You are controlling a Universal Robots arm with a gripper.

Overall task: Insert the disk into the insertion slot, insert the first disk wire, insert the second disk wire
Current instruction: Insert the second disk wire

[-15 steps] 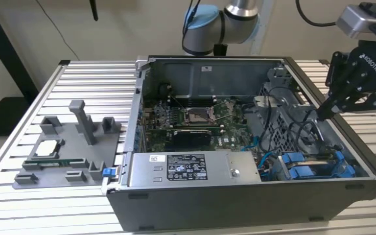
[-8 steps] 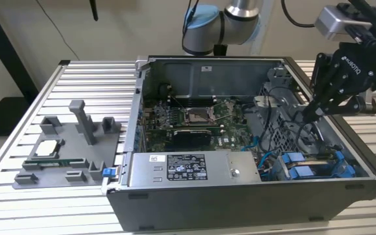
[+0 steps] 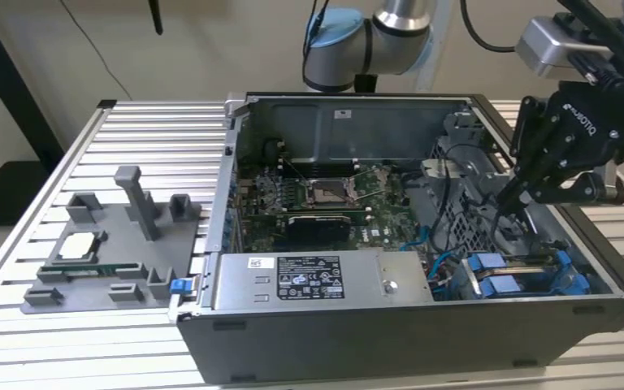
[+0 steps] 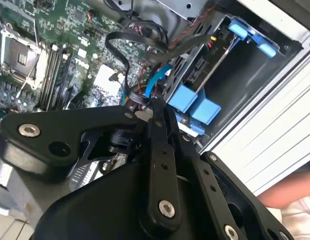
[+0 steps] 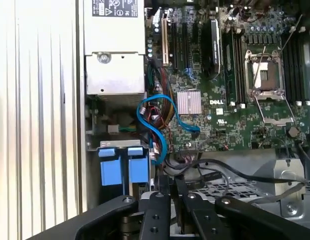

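Gripper (image 3: 504,205) inside open computer case (image 3: 399,341), fingers pressed together, seemingly pinching a black cable (image 4: 126,55). Disk (image 4: 207,57) sits in the slot (image 4: 245,75), blue tabs (image 3: 493,275) at the case's front corner.

slatted table (image 3: 30,244), computer case (image 3: 399,341), grey fixture (image 3: 117,252)

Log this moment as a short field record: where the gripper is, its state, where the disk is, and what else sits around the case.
gripper position: gripper lowered inside the open computer case, at the exterior view's right, above the drive bays
gripper state: fingers together; whether they pinch a wire cannot be told
disk: seated in the insertion slot, blue carrier tabs facing out
wires: blue cable loops beside the bay
other: power-supply box; grey parts tray on the slatted table
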